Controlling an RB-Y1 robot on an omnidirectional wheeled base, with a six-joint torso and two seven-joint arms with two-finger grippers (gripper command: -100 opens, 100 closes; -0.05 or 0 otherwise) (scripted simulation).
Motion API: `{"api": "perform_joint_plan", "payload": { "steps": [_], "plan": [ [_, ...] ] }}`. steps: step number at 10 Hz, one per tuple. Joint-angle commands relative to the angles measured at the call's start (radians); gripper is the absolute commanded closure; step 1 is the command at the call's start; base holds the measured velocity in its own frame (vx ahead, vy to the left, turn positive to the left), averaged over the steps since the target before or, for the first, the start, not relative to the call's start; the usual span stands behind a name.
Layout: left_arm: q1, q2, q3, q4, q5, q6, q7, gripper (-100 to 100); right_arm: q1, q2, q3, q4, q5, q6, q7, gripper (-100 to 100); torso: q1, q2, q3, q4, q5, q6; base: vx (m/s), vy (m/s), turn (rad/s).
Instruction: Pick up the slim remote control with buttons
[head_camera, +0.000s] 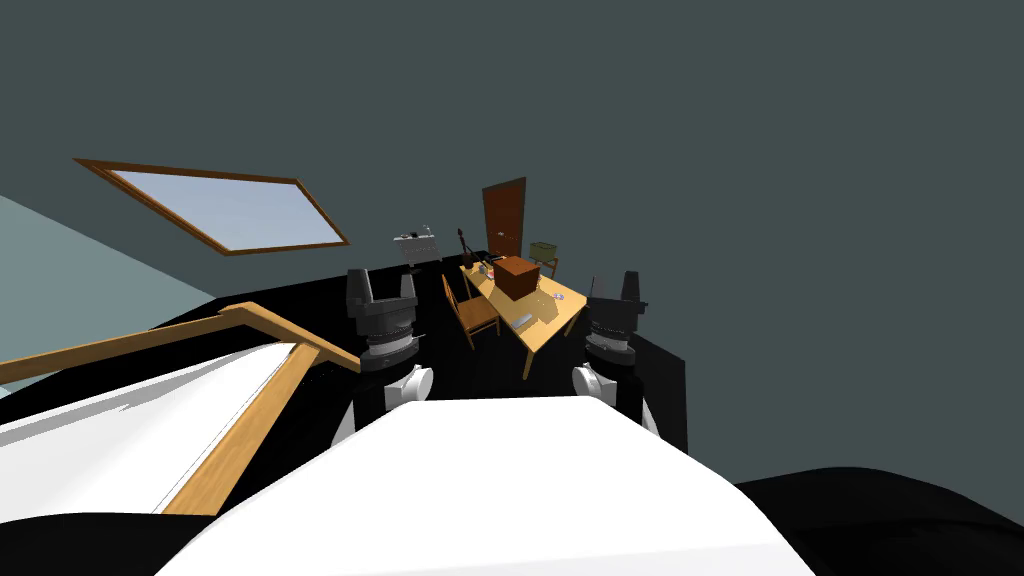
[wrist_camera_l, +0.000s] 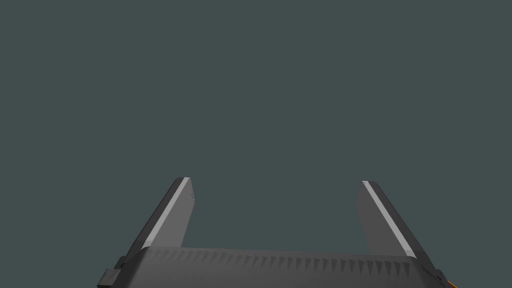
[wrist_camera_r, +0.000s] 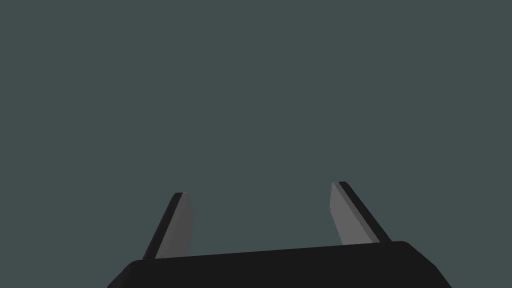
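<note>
Two tools stand empty: the left tool (head_camera: 383, 287) and the right tool (head_camera: 614, 292) are raised side by side ahead of me, the blades of each apart with nothing between them. Well beyond them is a wooden table (head_camera: 549, 327) with a chair (head_camera: 472, 312) pushed up to one side and a brown box (head_camera: 517, 277) on its middle. A slim grey thing (head_camera: 521, 322) lies flat on the near end, close to the edge by the chair. I take it for the remote, though it is too small to show buttons. The task looks barely begun, since neither tool is anywhere near it. The main risk is misreading: other small bits lie on the table and could be taken for the remote from this far off. The chair and the table corner also crowd the way in. A flat, thin remote so near the edge could be nudged off by a blade coming down beside it rather than astride it.
</note>
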Motion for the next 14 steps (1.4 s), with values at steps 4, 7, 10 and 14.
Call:
{"api": "perform_joint_plan", "payload": {
  "steps": [4, 7, 10, 14],
  "plan": [
    [0.0, 0.0, 0.0, 0.0, 0.0, 0.0, 0.0, 0, -0.044, -0.107, 0.031, 0.023, 0.087, -0.002, 0.023, -100, 0.001, 0.002, 0.001, 0.0, 0.0, 0.0, -0.022, 0.019, 0.023],
    [0.0, 0.0, 0.0, 0.0, 0.0, 0.0, 0.0, 0, -0.08, -0.162, 0.056, 0.044, 0.157, -0.003, 0.042, -100, 0.003, 0.002, 0.001, 0.001, 0.001, 0.0, -0.033, 0.04, 0.034],
    [0.0, 0.0, 0.0, 0.0, 0.0, 0.0, 0.0, 0, -0.122, -0.221, 0.087, 0.073, 0.244, -0.004, 0.066, -100, 0.003, 0.001, 0.001, 0.0, 0.001, 0.0, -0.017, 0.036, 0.038],
    [0.0, 0.0, 0.0, 0.0, 0.0, 0.0, 0.0, 0, -0.168, -0.285, 0.124, 0.11, 0.345, -0.006, 0.094, -100, 0.002, 0.0, 0.0, 0.0, 0.001, 0.0, -0.013, 0.034, 0.037]
  ]
}}
